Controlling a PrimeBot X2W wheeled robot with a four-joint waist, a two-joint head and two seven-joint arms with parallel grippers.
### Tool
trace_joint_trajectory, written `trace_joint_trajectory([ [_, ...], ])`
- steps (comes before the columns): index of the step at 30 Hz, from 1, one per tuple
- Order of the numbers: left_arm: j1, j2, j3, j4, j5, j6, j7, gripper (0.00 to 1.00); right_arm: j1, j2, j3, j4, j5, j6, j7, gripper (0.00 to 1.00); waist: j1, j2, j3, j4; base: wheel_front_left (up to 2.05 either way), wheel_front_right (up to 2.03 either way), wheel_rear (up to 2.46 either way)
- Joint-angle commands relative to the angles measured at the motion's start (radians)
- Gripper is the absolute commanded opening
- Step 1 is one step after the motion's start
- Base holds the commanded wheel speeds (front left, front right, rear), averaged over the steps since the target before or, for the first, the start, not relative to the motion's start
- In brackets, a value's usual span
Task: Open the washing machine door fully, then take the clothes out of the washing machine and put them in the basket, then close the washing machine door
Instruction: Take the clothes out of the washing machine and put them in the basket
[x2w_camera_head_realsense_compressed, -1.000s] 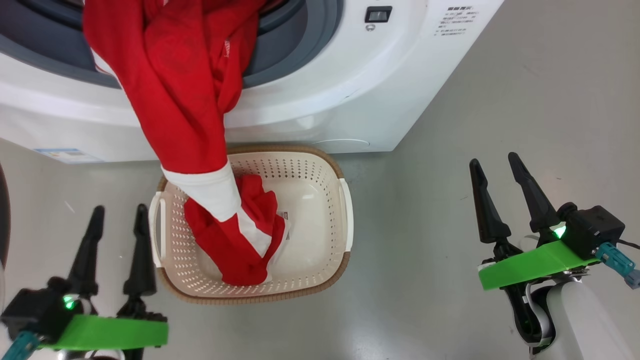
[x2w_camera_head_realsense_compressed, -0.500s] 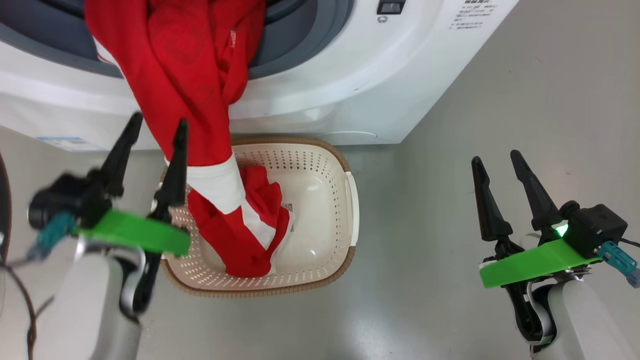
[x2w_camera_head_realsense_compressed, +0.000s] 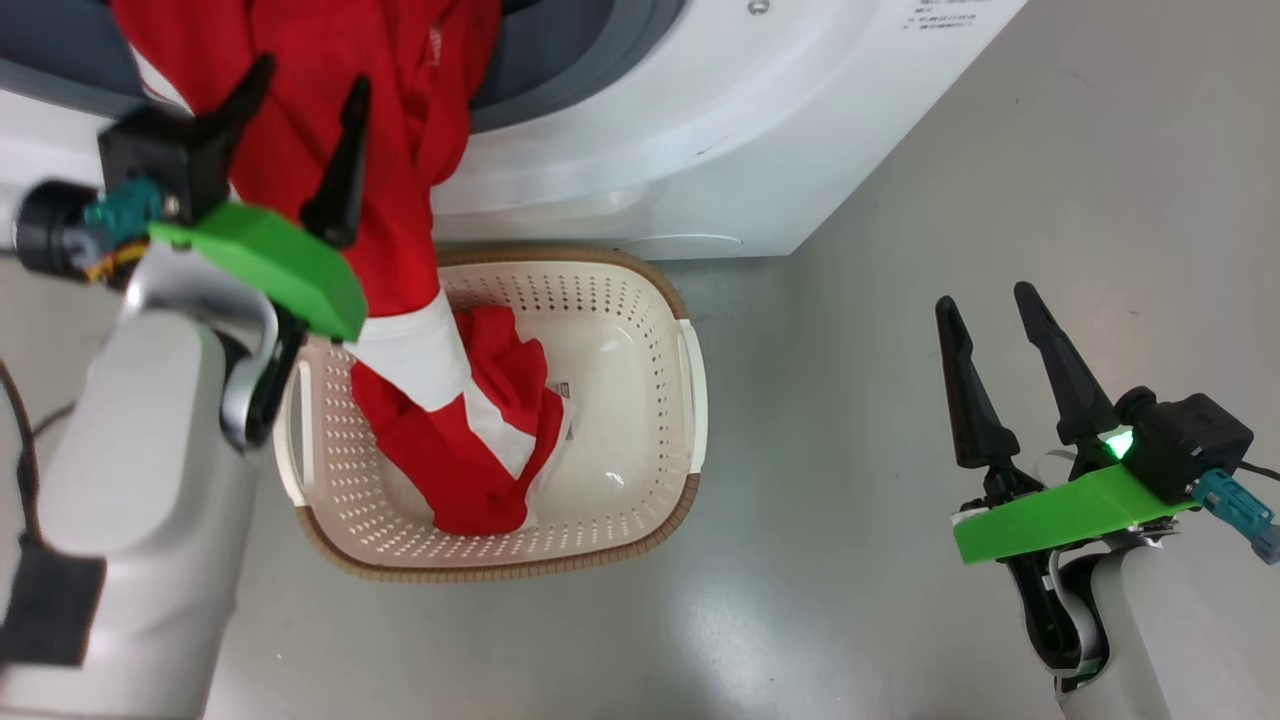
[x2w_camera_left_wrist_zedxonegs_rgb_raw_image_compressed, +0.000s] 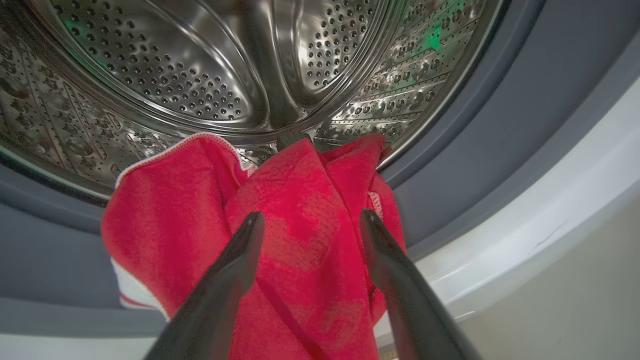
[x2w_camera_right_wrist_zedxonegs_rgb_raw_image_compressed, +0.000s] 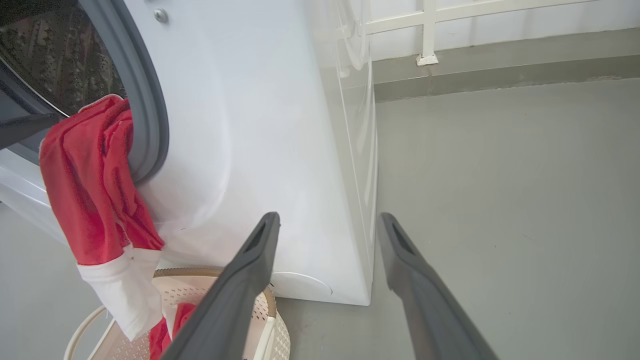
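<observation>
Hanging from the mouth of the washing machine (x2w_camera_head_realsense_compressed: 640, 120), the red garment (x2w_camera_head_realsense_compressed: 400, 200) bridged two places. In the head view its upper part lay over the grey rubber seal (x2w_camera_left_wrist_zedxonegs_rgb_raw_image_compressed: 500, 125) at 10 o'clock. Its lower part, crossed by white bands, lay bunched inside the basket (x2w_camera_head_realsense_compressed: 640, 300) at the centre.

Progress was judged as follows:
- The mouth stood unobstructed, so opening the door counted as done.
- Removal of the garment was only half complete.
- Closing the door was not yet done.
- No more cloth could be seen deeper in the drum (x2w_camera_left_wrist_zedxonegs_rgb_raw_image_compressed: 200, 75).

The left gripper (x2w_camera_head_realsense_compressed: 312, 75), at 10 o'clock, had its fingers spread wide on either side of the draped fold and gripped nothing. The right gripper (x2w_camera_head_realsense_compressed: 985, 298), at 4 o'clock, was equally wide apart and empty, well clear of the basket over the floor (x2w_camera_head_realsense_compressed: 900, 150).

The garment was a soft, matt knit that fell in loose folds. The drum was polished steel, perforated and ribbed. The seal was smooth, and the machine body was glossy white. The basket was cream plastic with rounded corners, rows of holes, a brown woven-look rim and white handles. The floor was smooth grey with a dull sheen.
</observation>
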Motion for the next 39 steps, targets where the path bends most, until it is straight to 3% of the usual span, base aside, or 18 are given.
trace_joint_trajectory([
  [1,-0.049,0.044,0.013,0.006,0.018,-0.001,0.007,1.0,-0.011,0.002,0.026,-0.026,0.008,0.006,-0.006,1.0,0.0,0.0,0.007,-0.005,0.0,0.0,0.0],
  [13,-0.233,0.074,-0.08,0.271,0.045,-0.005,0.067,1.0,-0.022,0.002,0.047,-0.025,0.023,0.006,-0.006,1.0,0.0,0.0,0.02,-0.031,0.0,0.0,0.0],
  [24,-0.332,0.066,-0.173,0.468,0.006,-0.005,0.042,1.0,-0.027,0.002,0.057,-0.029,0.029,0.006,-0.006,1.0,0.0,0.0,0.027,-0.044,0.0,0.0,0.0],
  [25,-0.339,0.066,-0.179,0.482,0.004,-0.005,0.036,0.91,-0.028,0.002,0.059,-0.029,0.03,0.006,-0.006,1.0,0.0,0.0,0.027,-0.046,0.0,0.0,0.0],
  [27,-0.352,0.067,-0.191,0.509,0.0,-0.005,0.026,0.49,-0.03,0.002,0.06,-0.03,0.032,0.006,-0.006,1.0,0.0,0.0,0.03,-0.049,0.0,0.0,0.0],
  [30,-0.37,0.067,-0.206,0.544,-0.007,-0.005,0.012,0.27,-0.032,0.002,0.061,-0.031,0.033,0.006,-0.006,1.0,0.0,0.0,0.033,-0.053,0.0,0.0,0.0],
  [35,-0.392,0.069,-0.226,0.589,-0.02,-0.005,-0.015,0.05,-0.034,0.002,0.058,-0.031,0.035,0.006,-0.006,1.0,0.0,0.0,0.037,-0.057,0.0,0.0,0.0],
  [39,-0.396,0.058,-0.233,0.602,-0.049,-0.005,-0.059,0.0,-0.033,0.002,0.052,-0.031,0.034,0.006,-0.006,1.0,0.0,0.0,0.036,-0.053,0.0,0.0,0.0],
])
